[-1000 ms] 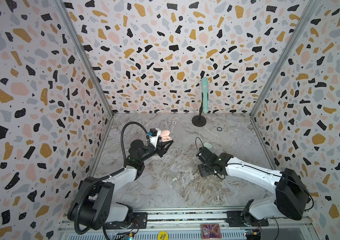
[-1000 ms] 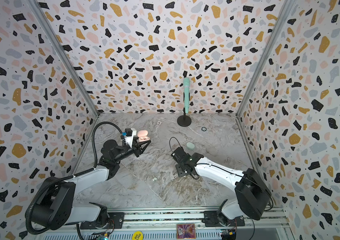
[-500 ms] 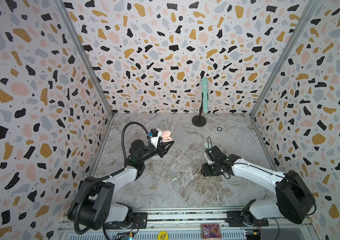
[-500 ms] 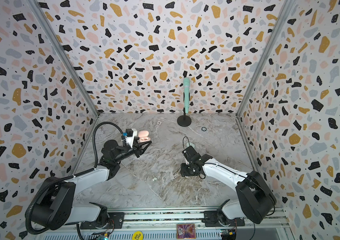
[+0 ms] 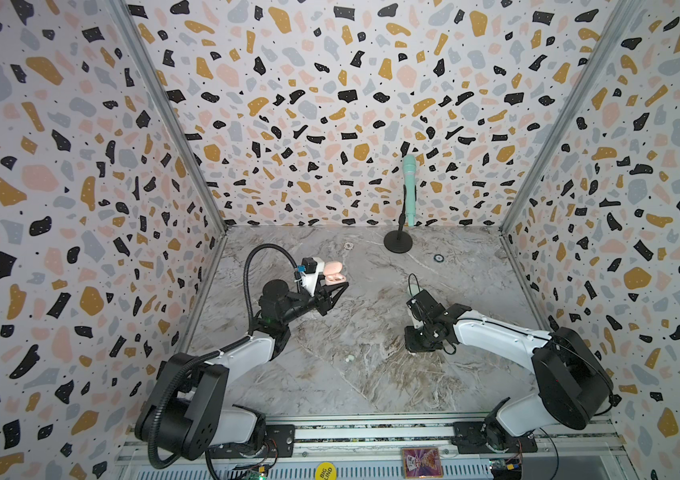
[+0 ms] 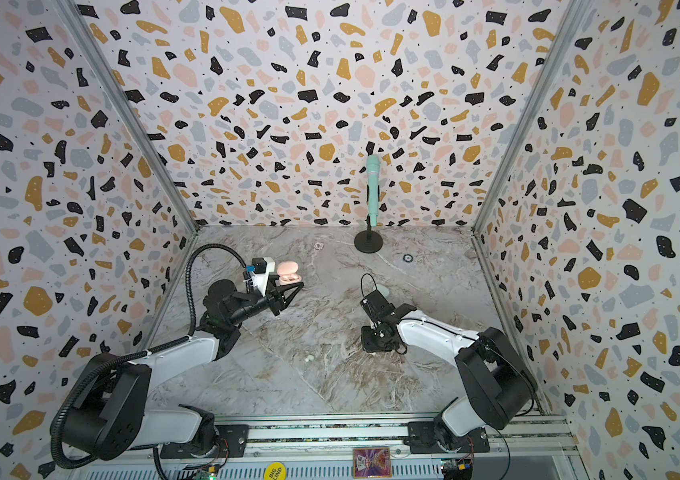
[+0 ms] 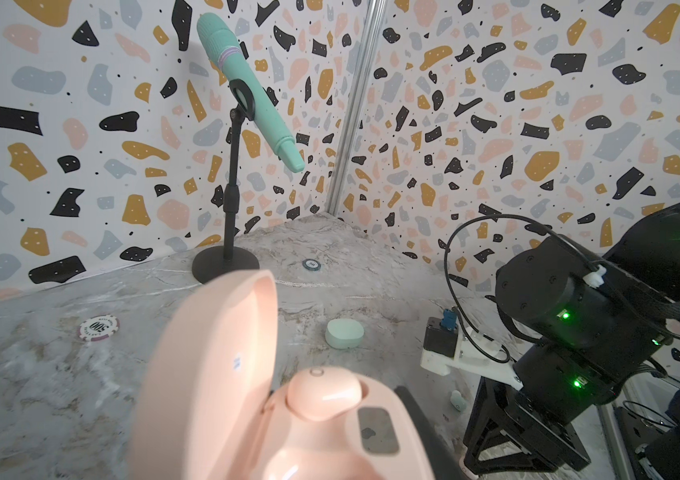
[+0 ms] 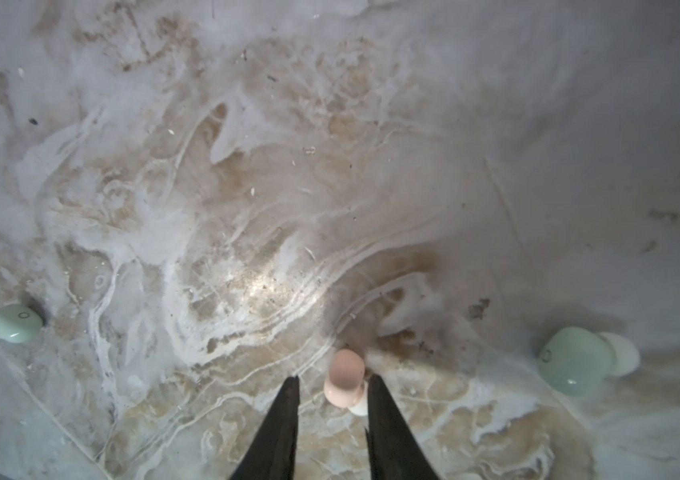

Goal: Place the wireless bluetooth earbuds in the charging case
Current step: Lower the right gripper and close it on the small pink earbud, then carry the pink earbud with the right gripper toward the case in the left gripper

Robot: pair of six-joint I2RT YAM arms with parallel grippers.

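Left wrist view shows the open pink case [image 7: 222,374] held aloft, clamped in the left claw [image 5: 340,286], one seat filled and one bare; well apart, the right claw [image 8: 335,377] stands narrow astride the pink bud [image 8: 344,374] on the table [image 8: 246,208], one finger against it and a slit at the other, so it should centre on the fat body (not the white tip) before it pinches. Speckled walls [image 5: 330,83] box in a glossy marbled table, slick enough, I judge, to let so small a bean skid.
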